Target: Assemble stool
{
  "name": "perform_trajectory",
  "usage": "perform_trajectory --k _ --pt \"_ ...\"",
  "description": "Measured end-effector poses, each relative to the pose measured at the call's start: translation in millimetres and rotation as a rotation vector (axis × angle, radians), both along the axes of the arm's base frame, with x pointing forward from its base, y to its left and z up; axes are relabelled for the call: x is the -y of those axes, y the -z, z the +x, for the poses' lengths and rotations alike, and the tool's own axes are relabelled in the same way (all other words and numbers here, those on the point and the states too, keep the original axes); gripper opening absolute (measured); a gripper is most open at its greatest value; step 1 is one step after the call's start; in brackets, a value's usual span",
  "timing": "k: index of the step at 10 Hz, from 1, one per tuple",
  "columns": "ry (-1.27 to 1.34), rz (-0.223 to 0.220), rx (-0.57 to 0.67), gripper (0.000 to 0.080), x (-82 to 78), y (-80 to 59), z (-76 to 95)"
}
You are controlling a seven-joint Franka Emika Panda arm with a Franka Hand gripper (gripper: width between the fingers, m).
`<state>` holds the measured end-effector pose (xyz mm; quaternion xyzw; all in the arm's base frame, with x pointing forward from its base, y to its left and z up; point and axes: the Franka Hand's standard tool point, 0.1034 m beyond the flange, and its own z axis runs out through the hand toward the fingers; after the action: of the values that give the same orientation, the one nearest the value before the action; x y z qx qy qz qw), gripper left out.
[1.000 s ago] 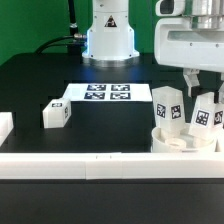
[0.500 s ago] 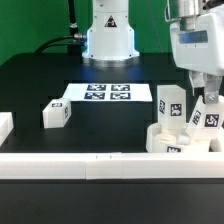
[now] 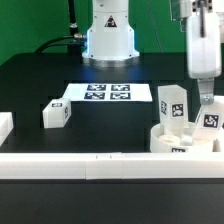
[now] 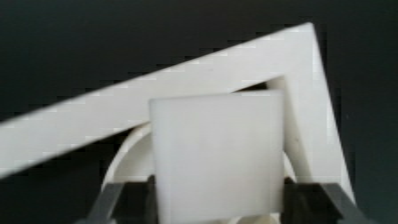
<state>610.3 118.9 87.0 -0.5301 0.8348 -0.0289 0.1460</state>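
Note:
The round white seat (image 3: 176,141) lies at the exterior view's right, by the front rail. Two tagged white leg blocks stand on it: a free one (image 3: 170,105) and one further right (image 3: 211,120). My gripper (image 3: 204,97) comes down from above onto that right leg block. In the wrist view the leg block (image 4: 214,140) fills the gap between the two dark fingers (image 4: 123,200), which press its sides; the gripper (image 4: 217,206) is shut on it. A third leg block (image 3: 56,114) lies loose on the table at the left.
The marker board (image 3: 105,93) lies mid-table before the robot base (image 3: 108,35). Long white border rails (image 3: 90,166) run along the front and meet in a corner (image 4: 267,70) near the seat. A white part (image 3: 4,125) sits at the left edge.
My gripper has turned about its axis. The leg block under it has turned with it. The seat and the free leg block on it have turned and shifted slightly too. The other parts have not moved.

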Motion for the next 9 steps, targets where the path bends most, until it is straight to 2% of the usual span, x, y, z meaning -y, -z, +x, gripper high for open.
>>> perform_trajectory --k 3,4,5,6,7,8,9 --pt "0.249 0.079 0.031 0.0331 -7.0 -1.0 -1.7" --pt "0.268 0.089 0.031 0.0331 -6.7 -0.9 -2.1" --pt "0.288 0.101 0.028 0.0388 -6.5 -0.4 -2.9" --pt "0.268 0.095 0.03 0.0388 -7.1 -0.2 -3.2" --pt "0.244 0.088 0.036 0.0522 -5.9 -2.4 -2.7" --pt "0.21 0.081 0.051 0.0625 -1.3 -11.9 -2.6" --pt "0.172 0.072 0.064 0.0625 4.9 -21.4 -4.4"
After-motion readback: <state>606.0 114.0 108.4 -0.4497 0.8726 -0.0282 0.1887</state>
